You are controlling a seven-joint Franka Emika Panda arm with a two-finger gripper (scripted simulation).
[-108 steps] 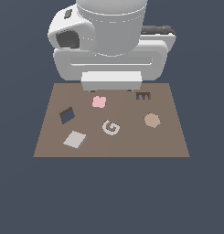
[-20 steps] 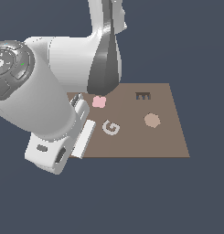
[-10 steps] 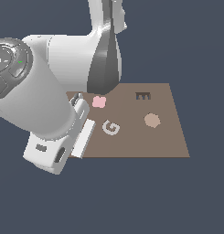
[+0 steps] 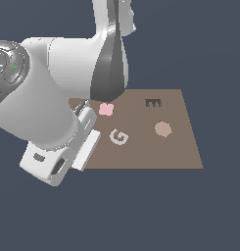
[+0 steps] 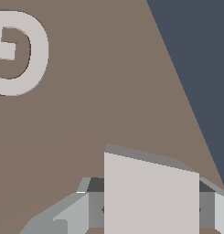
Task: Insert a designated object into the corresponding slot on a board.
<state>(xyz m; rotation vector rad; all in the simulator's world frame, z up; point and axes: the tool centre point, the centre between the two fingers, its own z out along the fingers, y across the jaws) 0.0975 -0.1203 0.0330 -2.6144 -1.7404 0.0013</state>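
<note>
Plainly, the only lettering is the shapes: a grey letter G and a dark E-shaped recess on the brown board, set against flat blue-grey surroundings. In the wrist view the gripper is clamped on the light-grey square tile, above the board's near left part.

- Both renders were evenly and softly lit, with no glare.
- The arm was shaded from white to dark grey toward its 3 o'clock side in the exterior view.
- Shadows on the board were barely visible.
- Edges were crisp but slightly jagged; there was no blur or edge distortion.
</note>
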